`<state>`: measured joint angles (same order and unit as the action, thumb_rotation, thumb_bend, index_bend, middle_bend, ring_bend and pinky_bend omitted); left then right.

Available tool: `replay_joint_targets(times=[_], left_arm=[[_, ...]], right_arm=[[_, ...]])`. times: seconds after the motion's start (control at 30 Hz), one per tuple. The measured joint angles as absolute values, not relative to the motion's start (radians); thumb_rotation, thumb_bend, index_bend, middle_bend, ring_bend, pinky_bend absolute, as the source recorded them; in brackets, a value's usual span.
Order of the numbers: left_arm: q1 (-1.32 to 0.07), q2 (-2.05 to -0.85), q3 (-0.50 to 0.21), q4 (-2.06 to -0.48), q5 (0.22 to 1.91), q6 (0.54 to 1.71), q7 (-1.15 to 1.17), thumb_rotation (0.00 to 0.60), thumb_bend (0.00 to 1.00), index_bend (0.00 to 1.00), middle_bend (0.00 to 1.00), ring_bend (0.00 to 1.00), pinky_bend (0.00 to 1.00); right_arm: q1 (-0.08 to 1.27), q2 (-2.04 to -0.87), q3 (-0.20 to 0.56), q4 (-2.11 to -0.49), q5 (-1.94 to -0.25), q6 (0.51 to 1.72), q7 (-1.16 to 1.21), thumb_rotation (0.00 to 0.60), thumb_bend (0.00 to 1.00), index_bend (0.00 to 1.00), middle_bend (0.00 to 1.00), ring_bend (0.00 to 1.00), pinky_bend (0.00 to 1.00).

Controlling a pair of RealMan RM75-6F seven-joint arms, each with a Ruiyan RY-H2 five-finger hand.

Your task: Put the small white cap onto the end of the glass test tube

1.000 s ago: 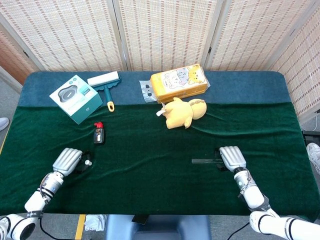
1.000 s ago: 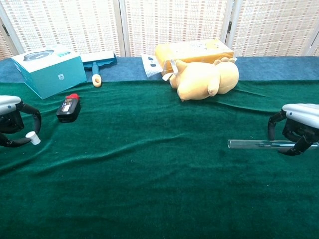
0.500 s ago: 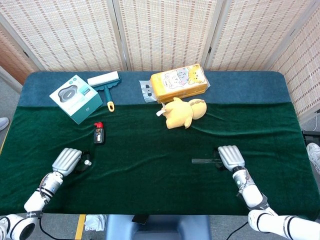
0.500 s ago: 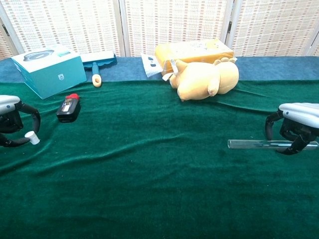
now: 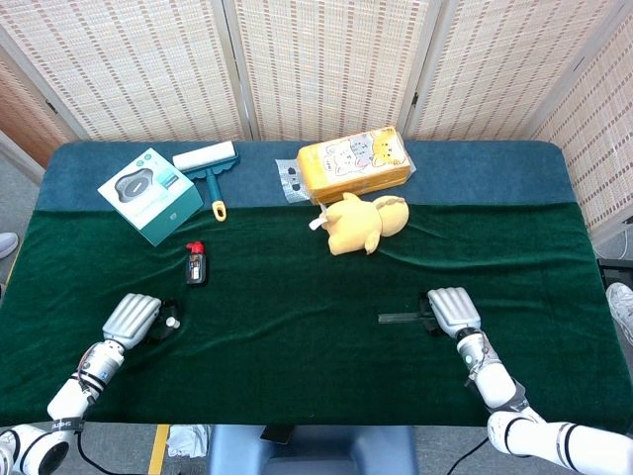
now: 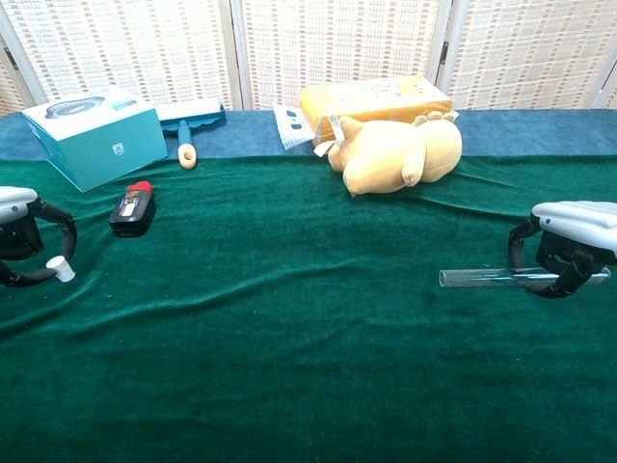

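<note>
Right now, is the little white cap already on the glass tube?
No. The white cap sits at the left robot hand, far from the glass tube.

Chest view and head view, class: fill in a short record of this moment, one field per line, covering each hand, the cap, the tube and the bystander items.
left hand: pinches the small white cap at its fingertips
right hand: grips the glass test tube near one end
tube pose: lying level, free end pointing toward the left hand
cap and tube: far apart, not yet joined
surface: green cloth
back row: teal box, lint roller, yellow packet, plush toy
near left hand: small black bottle with red top
</note>
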<state>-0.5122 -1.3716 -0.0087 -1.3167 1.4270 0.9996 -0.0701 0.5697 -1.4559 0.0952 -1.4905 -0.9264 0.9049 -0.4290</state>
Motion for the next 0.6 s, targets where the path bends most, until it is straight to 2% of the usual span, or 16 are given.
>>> replay_joint_targets(times=[0.27, 0.6], left_arm=[[-0.513, -1.375, -0.011, -1.312, 1.427, 1.000, -0.074, 0.600, 0.46, 0.58, 1.00, 0.92, 0.85], [-0.518, -1.326, -0.039, -1.372, 1.430, 1.020, -0.148, 0.600, 0.46, 0.58, 1.00, 0.92, 0.85]], right_arm=[[0.576, -1.444, 0.090, -1.505, -0.922, 0.907, -0.427, 0.600, 0.56, 0.56, 0.90, 0.94, 1.00], [0.561, -1.416, 0.098, -1.542, -1.014, 0.949, -0.346, 0.600, 0.61, 0.74, 0.97, 1.00, 1.00]])
